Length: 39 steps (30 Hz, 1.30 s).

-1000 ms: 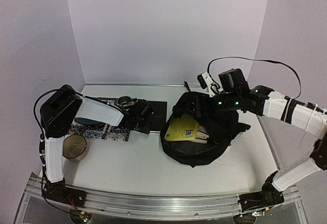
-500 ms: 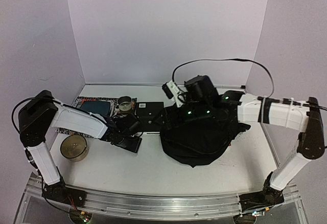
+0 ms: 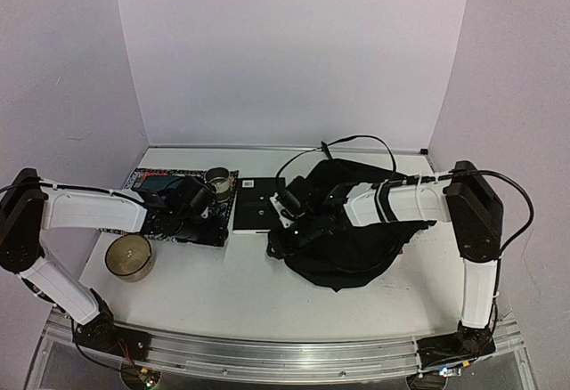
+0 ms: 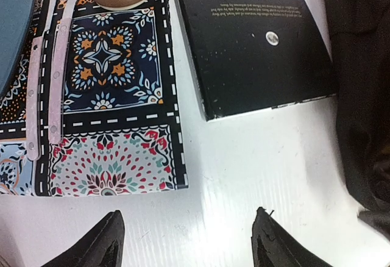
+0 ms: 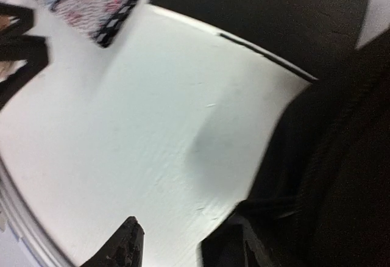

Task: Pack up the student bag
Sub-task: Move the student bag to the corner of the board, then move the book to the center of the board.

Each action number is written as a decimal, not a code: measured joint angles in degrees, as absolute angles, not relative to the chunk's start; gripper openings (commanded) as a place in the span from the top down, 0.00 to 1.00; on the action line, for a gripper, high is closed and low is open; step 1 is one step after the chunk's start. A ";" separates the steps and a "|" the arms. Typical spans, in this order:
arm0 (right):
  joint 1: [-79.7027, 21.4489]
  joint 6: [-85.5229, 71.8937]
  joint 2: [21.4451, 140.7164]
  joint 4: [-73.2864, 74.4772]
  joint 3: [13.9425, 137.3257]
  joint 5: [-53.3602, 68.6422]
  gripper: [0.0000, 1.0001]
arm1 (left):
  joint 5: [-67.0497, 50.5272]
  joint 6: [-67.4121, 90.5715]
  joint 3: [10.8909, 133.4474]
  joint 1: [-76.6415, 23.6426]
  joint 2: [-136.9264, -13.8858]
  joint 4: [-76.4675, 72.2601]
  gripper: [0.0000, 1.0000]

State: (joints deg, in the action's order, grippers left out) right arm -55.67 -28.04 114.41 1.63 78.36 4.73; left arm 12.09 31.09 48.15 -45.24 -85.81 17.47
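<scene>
The black notebook [image 4: 256, 41] is showing two pale lines of print on its cover, upside down to me and too small to read. The student bag [image 3: 352, 261] is slumping as a soft black heap on the right half of the table, just right of the notebook. A second ago it was gaping open on a yellow book; now only fabric is showing. The left gripper [image 4: 189, 245] is hanging spread and empty over bare table near the patterned cloth [image 4: 109, 96]. The right gripper [image 5: 180, 245], swung down from above, is standing parted at the bag's near-left edge.
</scene>
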 measured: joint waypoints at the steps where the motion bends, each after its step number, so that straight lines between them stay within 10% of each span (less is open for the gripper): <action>1: -54.91 -28.39 114.89 2.54 78.59 3.37 0.50 | 11.46 31.27 48.09 -44.79 -85.77 17.10 0.27; 15: -43.65 -29.67 113.92 7.71 79.57 -9.42 0.47 | 5.43 31.38 52.40 -40.93 -90.42 12.77 0.25; 39: -44.62 -32.31 121.54 -1.54 93.76 2.63 0.45 | -4.93 30.86 65.61 -34.43 -107.42 8.32 0.29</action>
State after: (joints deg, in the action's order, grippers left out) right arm -44.62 -32.31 121.54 -1.54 93.76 2.63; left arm -4.93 30.86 65.61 -34.43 -107.42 8.32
